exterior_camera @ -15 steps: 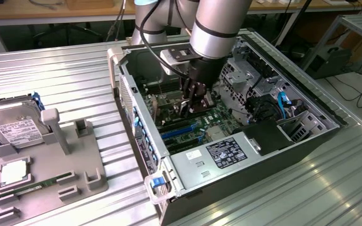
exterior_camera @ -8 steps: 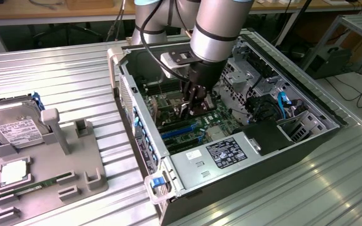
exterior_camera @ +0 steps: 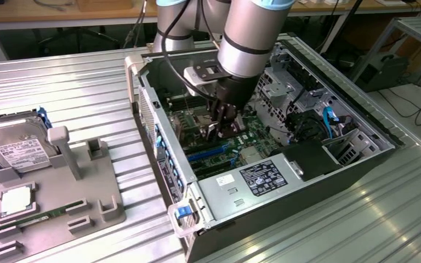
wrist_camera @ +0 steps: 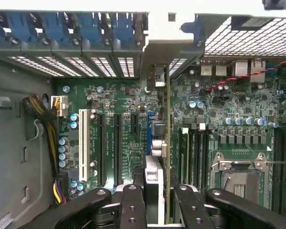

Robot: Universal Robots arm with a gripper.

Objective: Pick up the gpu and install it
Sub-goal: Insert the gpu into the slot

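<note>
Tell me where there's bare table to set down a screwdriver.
Bare table beyond the gray tray, and at the exterior view's lower right beside the case. Crowded inside it, where the gripper holds the gpu.

This is looking like a robotics lab. A robot arm (exterior_camera: 251, 38) is hanging down into an open computer case (exterior_camera: 306, 219) that is lying on a ribbed metal table (exterior_camera: 64, 93), its gripper (wrist_camera: 159, 191) clamping a gpu (wrist_camera: 168, 157) above the motherboard (wrist_camera: 119, 95). A grey fixture tray (exterior_camera: 86, 186) beside the case is holding a hard drive (exterior_camera: 17, 145) and a RAM stick (exterior_camera: 39, 216) in fitted slots. Wooden workbenches (exterior_camera: 50, 11) are standing behind, and loose cables (exterior_camera: 408, 104) are trailing over the floor at the exterior view's right.
</note>
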